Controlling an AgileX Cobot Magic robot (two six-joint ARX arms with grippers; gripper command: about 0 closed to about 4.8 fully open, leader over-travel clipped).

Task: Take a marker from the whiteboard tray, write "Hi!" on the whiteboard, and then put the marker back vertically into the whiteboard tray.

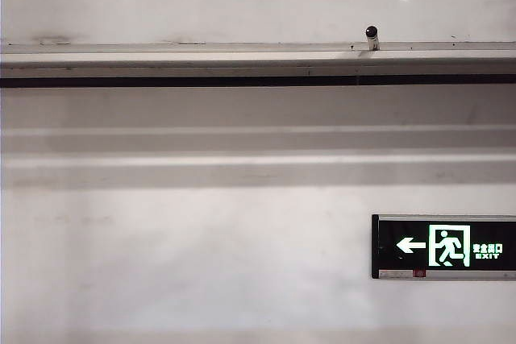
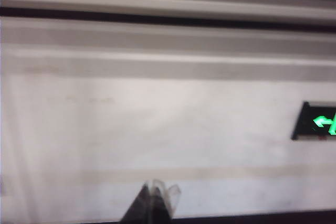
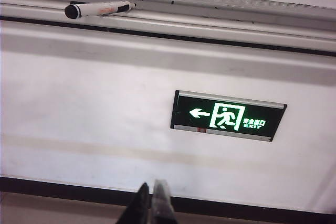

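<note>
In the exterior view the whiteboard [image 1: 258, 2] filled the upper part of the picture, glossy and off-white, with two round light reflections near its top. Below it ran the whiteboard tray [image 1: 201, 60], a long silver-grey ledge with a thin black stripe under it. The marker [image 1: 372, 38] stood on the tray right of the middle, seen end on, its black cap toward the camera. Lower on the cream wall, at the right, hung a green exit sign [image 1: 444, 246] with a white arrow. Neither arm showed in this view. In the left wrist view, which was blurred, the left gripper [image 2: 157, 195] rose from the picture's lower edge with its fingers pressed together and nothing between them; it pointed at bare wall well below the tray [image 2: 168, 8], and a part of the sign [image 2: 315, 121] showed at the edge. In the right wrist view the right gripper [image 3: 152, 198] also had its fingers pressed together and held nothing, well apart from the tray [image 3: 220, 17]. Here the marker [image 3: 97, 9] showed its white barrel with red print and its rounded black cap, lying along the ledge as this camera saw it, while the sign [image 3: 228, 115] sat between the ledge and the gripper.
</note>
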